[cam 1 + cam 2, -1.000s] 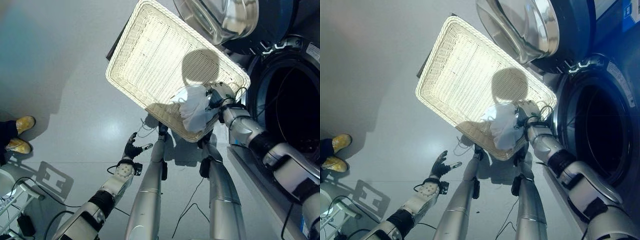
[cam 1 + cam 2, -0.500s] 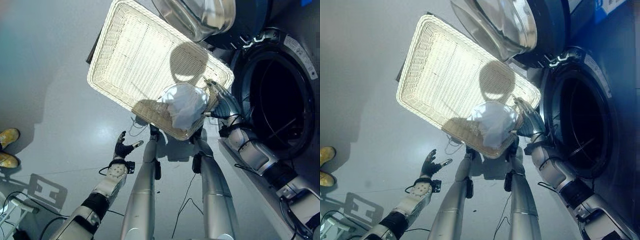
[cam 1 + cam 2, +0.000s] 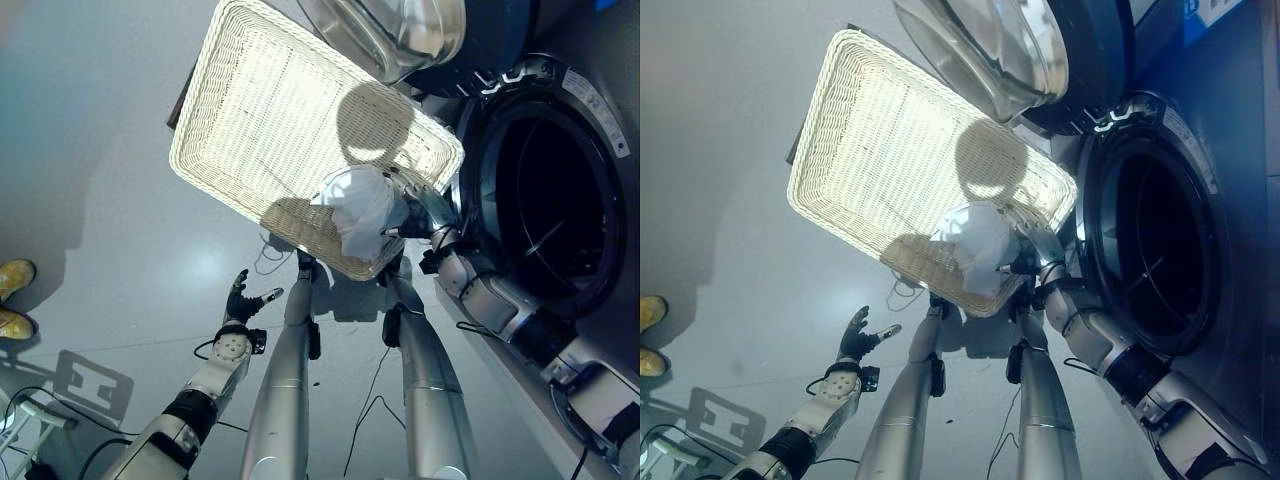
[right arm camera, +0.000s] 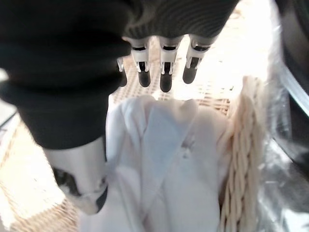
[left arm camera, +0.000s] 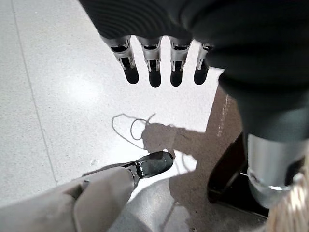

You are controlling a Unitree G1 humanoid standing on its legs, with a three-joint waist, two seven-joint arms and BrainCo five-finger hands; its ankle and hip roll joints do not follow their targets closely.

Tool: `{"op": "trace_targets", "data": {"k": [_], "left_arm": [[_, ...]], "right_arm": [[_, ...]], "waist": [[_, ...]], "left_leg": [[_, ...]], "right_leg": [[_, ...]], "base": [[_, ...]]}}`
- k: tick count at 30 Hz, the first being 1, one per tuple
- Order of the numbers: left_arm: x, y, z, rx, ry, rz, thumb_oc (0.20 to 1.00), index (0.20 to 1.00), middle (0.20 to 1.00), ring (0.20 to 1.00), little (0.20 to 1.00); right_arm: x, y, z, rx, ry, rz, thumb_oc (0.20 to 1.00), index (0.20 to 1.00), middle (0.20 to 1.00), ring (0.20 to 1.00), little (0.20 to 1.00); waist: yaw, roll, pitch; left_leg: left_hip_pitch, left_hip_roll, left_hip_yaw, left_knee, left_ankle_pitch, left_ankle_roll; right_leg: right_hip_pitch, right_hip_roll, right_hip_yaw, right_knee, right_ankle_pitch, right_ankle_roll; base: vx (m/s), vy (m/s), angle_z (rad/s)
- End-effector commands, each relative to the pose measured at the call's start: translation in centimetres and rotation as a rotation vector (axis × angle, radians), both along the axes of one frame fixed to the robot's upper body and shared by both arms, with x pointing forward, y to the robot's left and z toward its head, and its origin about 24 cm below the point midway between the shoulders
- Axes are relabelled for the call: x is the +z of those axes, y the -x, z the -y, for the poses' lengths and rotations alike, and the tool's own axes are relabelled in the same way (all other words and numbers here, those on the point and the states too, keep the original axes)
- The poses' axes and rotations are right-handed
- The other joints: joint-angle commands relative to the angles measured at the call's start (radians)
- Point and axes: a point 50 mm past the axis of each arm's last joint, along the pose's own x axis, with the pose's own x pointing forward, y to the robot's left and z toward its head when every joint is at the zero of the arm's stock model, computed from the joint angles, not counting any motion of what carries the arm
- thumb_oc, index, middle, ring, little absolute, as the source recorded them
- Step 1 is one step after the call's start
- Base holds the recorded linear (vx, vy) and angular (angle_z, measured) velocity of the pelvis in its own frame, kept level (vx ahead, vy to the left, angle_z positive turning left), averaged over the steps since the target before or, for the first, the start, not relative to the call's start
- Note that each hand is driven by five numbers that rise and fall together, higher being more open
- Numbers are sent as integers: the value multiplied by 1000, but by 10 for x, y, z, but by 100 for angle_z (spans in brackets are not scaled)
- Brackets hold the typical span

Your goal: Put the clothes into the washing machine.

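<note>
Right hand (image 4: 159,72) fingers straight, released, over white garment (image 3: 358,208) at wicker basket (image 3: 250,110) corner nearest washing machine (image 3: 560,180) (door open). Left hand (image 3: 243,300) relaxed above floor.

A laundry area: a dark front-loading washing machine (image 3: 545,190) with its round glass door (image 3: 400,30) open, beside a pale woven wicker basket (image 3: 270,100) on smooth grey floor (image 3: 90,180).

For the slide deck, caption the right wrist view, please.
Right hand open over the white garment lying in a corner of the wicker basket.
</note>
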Motion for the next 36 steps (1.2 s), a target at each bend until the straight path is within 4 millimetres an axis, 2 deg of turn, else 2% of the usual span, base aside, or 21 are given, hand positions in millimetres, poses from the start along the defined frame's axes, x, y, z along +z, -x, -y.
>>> {"op": "trace_targets", "data": {"k": [1, 9, 11, 21, 23, 24, 26, 27, 31, 32, 33, 34, 36], "left_arm": [[-4, 2, 3, -33, -35, -10, 1000, 1000, 1000, 1000, 1000], [-3, -1, 8, -53, -39, -12, 1000, 1000, 1000, 1000, 1000], [0, -5, 12, -70, -44, -10, 1000, 1000, 1000, 1000, 1000], [4, -12, 26, -131, -42, 5, 1000, 1000, 1000, 1000, 1000], [4, -12, 27, -136, -42, 8, 1000, 1000, 1000, 1000, 1000], [5, -13, 32, -149, -43, 14, 1000, 1000, 1000, 1000, 1000], [6, -14, 35, -155, -42, 17, 1000, 1000, 1000, 1000, 1000], [7, -15, 39, -164, -37, 21, 1000, 1000, 1000, 1000, 1000], [8, -17, 47, -180, -28, 29, 1000, 1000, 1000, 1000, 1000], [8, -17, 49, -182, -26, 30, 1000, 1000, 1000, 1000, 1000], [9, -17, 50, -183, -24, 31, 1000, 1000, 1000, 1000, 1000], [9, -17, 53, -185, -19, 30, 1000, 1000, 1000, 1000, 1000], [9, -17, 56, -184, -15, 26, 1000, 1000, 1000, 1000, 1000]], "right_arm": [[3, -1, -5, 19, 43, 2, 1000, 1000, 1000, 1000, 1000], [0, -10, -12, -2, 101, -49, 1000, 1000, 1000, 1000, 1000], [-10, -20, -7, -99, 226, -161, 1000, 1000, 1000, 1000, 1000], [-39, -37, 20, -307, 461, -465, 1000, 1000, 1000, 1000, 1000], [-41, -38, 23, -332, 488, -494, 1000, 1000, 1000, 1000, 1000], [-47, -39, 33, -394, 536, -572, 1000, 1000, 1000, 1000, 1000], [-50, -39, 35, -421, 561, -605, 1000, 1000, 1000, 1000, 1000], [-55, -38, 45, -485, 614, -681, 1000, 1000, 1000, 1000, 1000], [-63, -34, 59, -572, 713, -790, 1000, 1000, 1000, 1000, 1000], [-64, -33, 61, -589, 721, -812, 699, 699, 699, 699, 699], [-65, -32, 63, -595, 725, -822, 347, 347, 347, 347, 347], [-70, -31, 65, -595, 739, -833, 200, 200, 200, 200, 200], [-74, -30, 66, -587, 725, -821, 200, 200, 200, 200, 200]], "waist": [[32, 11, 0], [45, 22, 0], [58, 32, 0], [92, 67, 0], [95, 71, 0], [103, 80, 0], [106, 85, 0], [111, 96, 0], [117, 114, 0], [117, 117, 0], [118, 119, 0], [116, 125, 0], [112, 127, 0]], "left_leg": [[-13, -82, 52, 43, -70, 13], [-19, -89, 46, 49, -68, 14], [-26, -94, 39, 53, -66, 14], [-40, -103, 25, 53, -56, 15], [-41, -103, 24, 52, -54, 15], [-44, -105, 19, 49, -51, 15], [-45, -107, 17, 46, -48, 16], [-46, -107, 14, 43, -45, 17], [-48, -110, 12, 38, -38, 18], [-48, -111, 11, 37, -37, 18], [-48, -111, 11, 36, -36, 19], [-48, -111, 12, 36, -35, 20], [-47, -111, 14, 38, -34, 20]], "right_leg": [[43, 9, 1, -122, 88, 111], [38, 6, -5, -116, 85, 108], [32, 3, -12, -111, 84, 105], [21, -7, -26, -111, 88, 97], [19, -8, -28, -111, 88, 97], [16, -9, -31, -112, 90, 96], [14, -9, -31, -113, 92, 95], [12, -11, -31, -114, 93, 94], [7, -12, -28, -115, 95, 91], [6, -12, -27, -115, 96, 90], [5, -13, -27, -116, 96, 90], [4, -12, -23, -114, 95, 87], [5, -10, -18, -112, 94, 86]], "base": [[3, -7, 6], [3, -2, 1], [28, -26, 4], [18, -11, 5], [16, -16, 8], [16, -20, 6], [7, -7, 2], [0, 0, 0], [0, 0, 0], [0, 0, 0], [0, 0, 0], [0, 0, 0], [5, 18, 1]]}}
